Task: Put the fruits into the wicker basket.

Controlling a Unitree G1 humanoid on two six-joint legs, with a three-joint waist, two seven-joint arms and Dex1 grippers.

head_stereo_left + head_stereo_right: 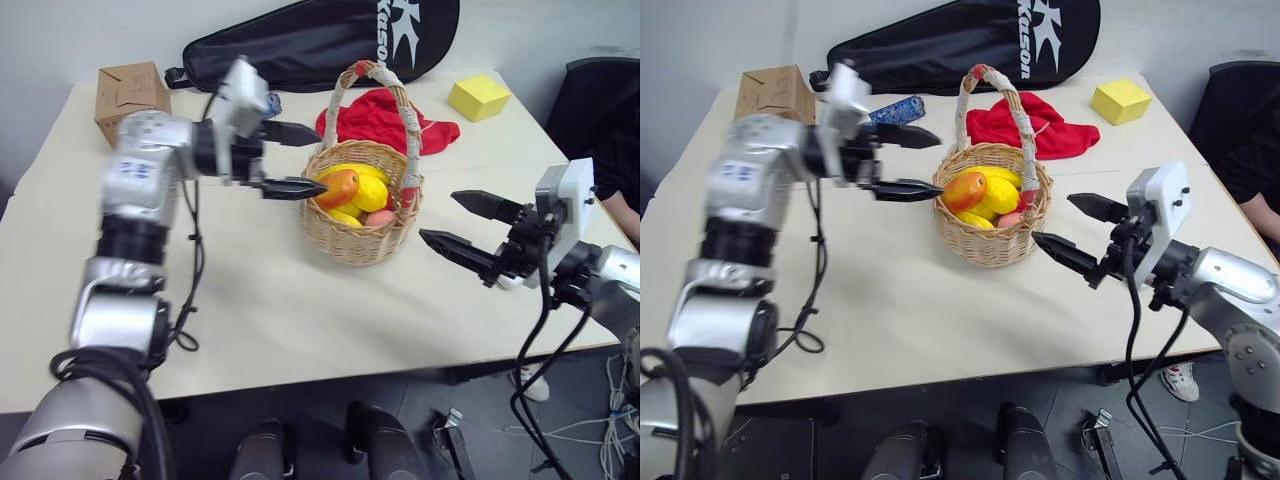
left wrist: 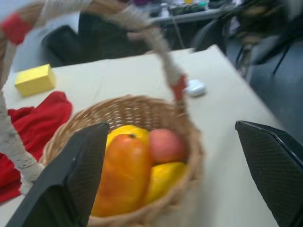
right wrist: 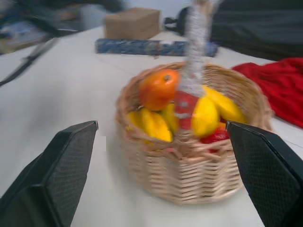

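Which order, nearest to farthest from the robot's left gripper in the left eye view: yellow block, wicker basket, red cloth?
From the left gripper:
1. Wicker basket, right beside its fingertips.
2. Red cloth, behind the basket.
3. Yellow block, at the table's far right.

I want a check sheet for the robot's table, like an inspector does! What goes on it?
Surface: pale table, bare in front.
Job's things: mango, lemon, peach and banana in the wicker basket.
Clutter: red cloth, yellow cube block, cardboard box, black racket bag, small white case.
Grippers: left gripper open beside the basket; right gripper open, empty.
Cables: on both arms.
Surroundings: floor cables, dark chairs.
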